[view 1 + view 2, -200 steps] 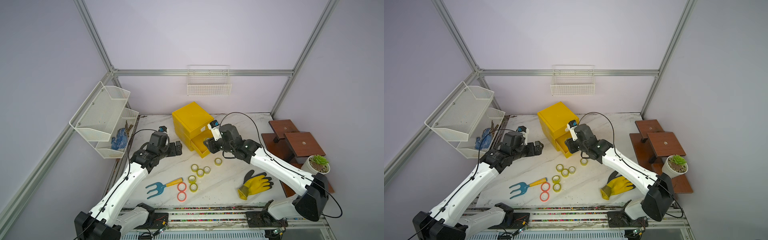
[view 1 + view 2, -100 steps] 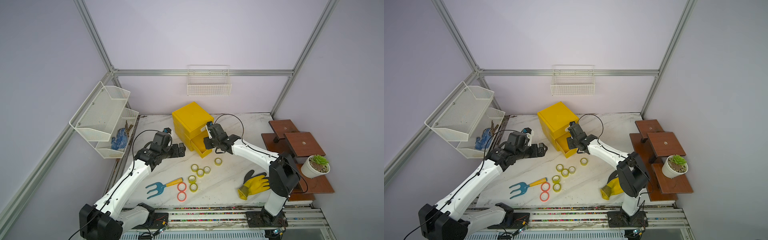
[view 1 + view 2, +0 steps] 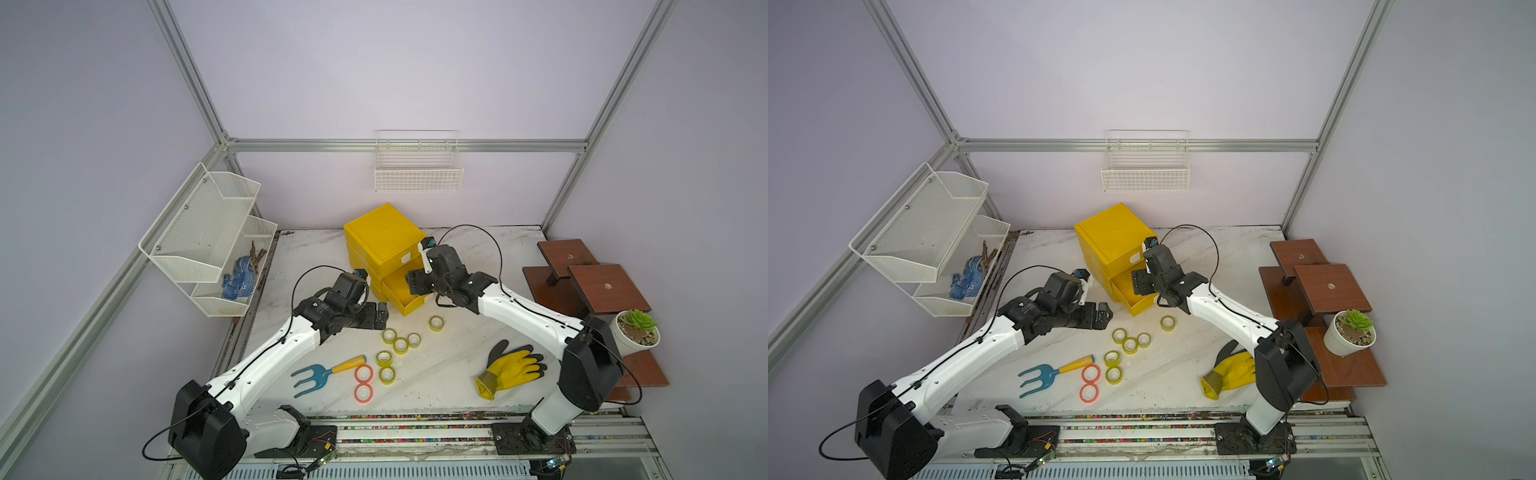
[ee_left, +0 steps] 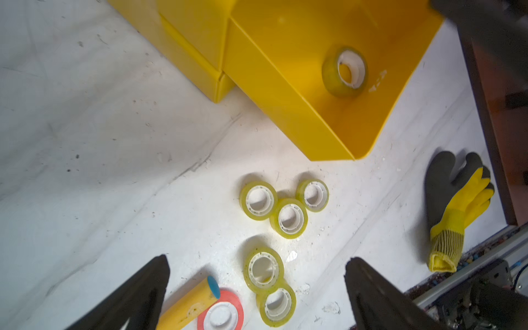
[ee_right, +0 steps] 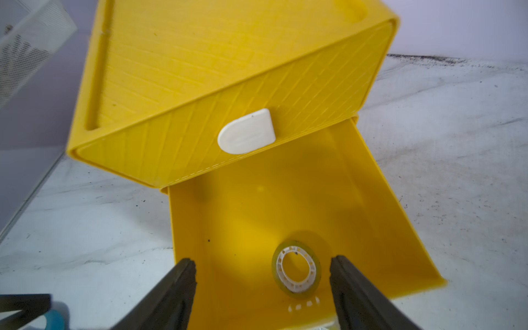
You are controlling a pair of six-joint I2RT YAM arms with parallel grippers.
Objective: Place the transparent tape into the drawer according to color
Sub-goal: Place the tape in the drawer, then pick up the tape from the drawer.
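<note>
right tool: jaws apart, empty, over open drawer
stored roll: loose in drawer, not gripped
left tool: jaws wide apart, empty
loose rolls: flat on surface, holes up, just ahead of left tool, nearer arm

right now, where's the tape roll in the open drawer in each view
Both top views: hidden; the right gripper hangs over the open drawer.
Left wrist: tape roll on the drawer floor.
Right wrist: same roll seen between the open fingers.
Shared landmark: the yellow drawer.
</note>
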